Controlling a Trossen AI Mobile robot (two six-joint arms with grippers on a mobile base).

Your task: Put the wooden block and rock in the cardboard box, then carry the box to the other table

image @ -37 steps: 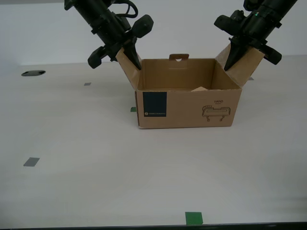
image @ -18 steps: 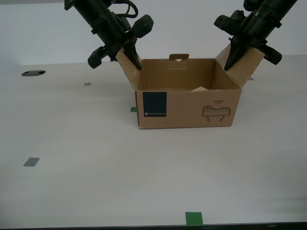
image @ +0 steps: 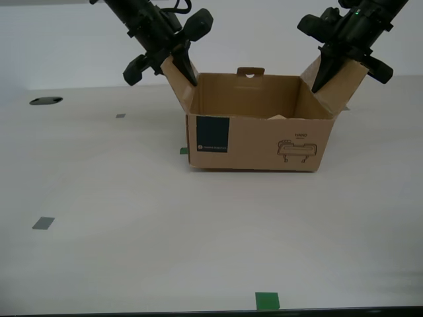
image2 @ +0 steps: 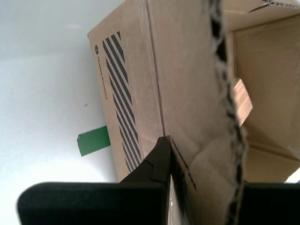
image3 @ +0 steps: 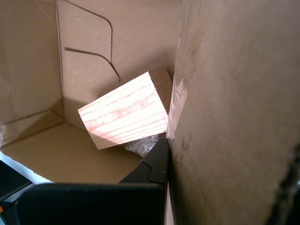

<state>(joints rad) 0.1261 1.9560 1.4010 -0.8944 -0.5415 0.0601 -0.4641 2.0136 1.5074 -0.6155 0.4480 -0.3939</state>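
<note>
Both arms slant down from above onto the cardboard box [image: 258,142], lifted just off the white table [image: 198,231]. My second gripper [image: 180,66] pinches the flap at the exterior view's left, and my first gripper [image: 328,69] pinches the flap at its right. Inside the box, the wooden block [image3: 124,112] leans tilted over the rock [image3: 143,144], against the right wall.

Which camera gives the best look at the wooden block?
The first wrist view: the wooden block shows broadly, leaning inside the box. The second wrist view catches only a sliver; the exterior view shows just a corner above the rim.
</note>
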